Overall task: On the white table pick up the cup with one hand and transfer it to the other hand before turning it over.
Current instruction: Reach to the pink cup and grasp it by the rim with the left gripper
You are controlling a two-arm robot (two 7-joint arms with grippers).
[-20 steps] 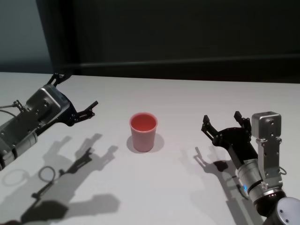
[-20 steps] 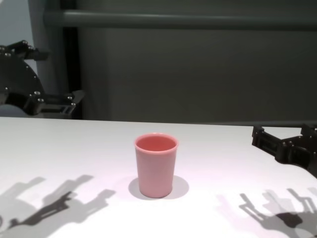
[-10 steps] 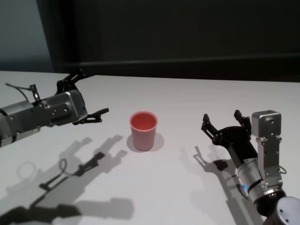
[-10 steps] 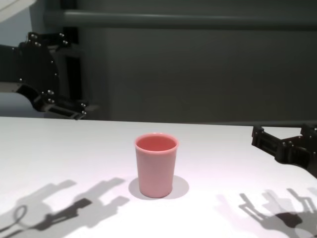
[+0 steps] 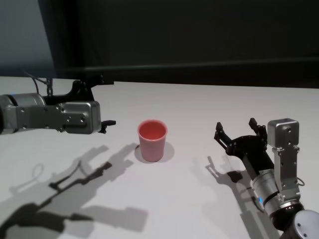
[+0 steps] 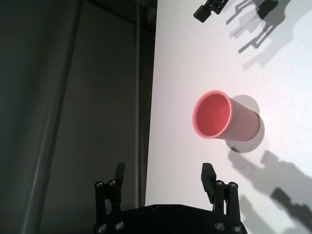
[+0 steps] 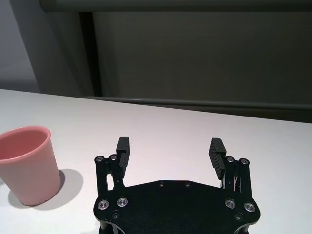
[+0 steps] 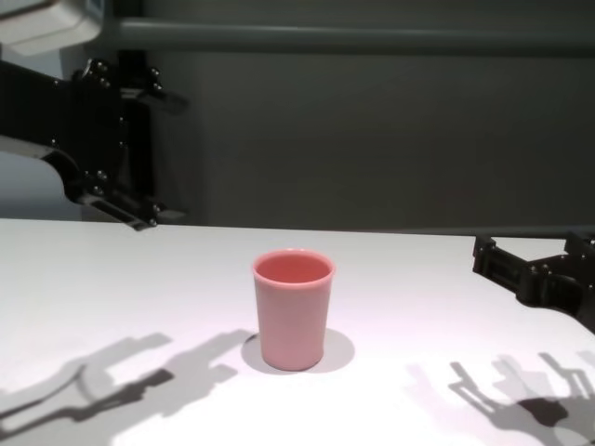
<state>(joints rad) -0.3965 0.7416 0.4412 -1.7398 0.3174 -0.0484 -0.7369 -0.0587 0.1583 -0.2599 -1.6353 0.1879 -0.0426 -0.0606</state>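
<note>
Pink plastic, standing upright with its mouth up, is what I see first from the head camera: the cup [image 5: 152,140] sits on the white table [image 5: 189,194], between my two claws and touching neither. My left claw [image 5: 102,102] hangs above the table just to the left of the cup, its fingers spread wide and pointed toward it, holding nothing. My right claw [image 5: 237,130] is parked well off to the cup's right, low over the table, jaws also wide apart and empty. Both arms throw hard shadows on the table in front of them. From the left wrist camera I look along the left claw [image 6: 165,180] and see the cup [image 6: 222,122] ahead of the fingertips, a little off toward one finger rather than centred in the gap, with clear table between them; the other claw [image 6: 210,7] shows far beyond it. From the right wrist camera the right claw [image 7: 169,148] has its two fingers wide apart with bare table between them, and the cup [image 7: 29,163] stands off to the side of one finger, well apart. From the chest camera the cup [image 8: 293,307] stands ahead of me, the left claw [image 8: 153,153] is raised higher than its rim and off to its left, and the right claw [image 8: 535,265] sits low at the right edge, spread open.
</note>
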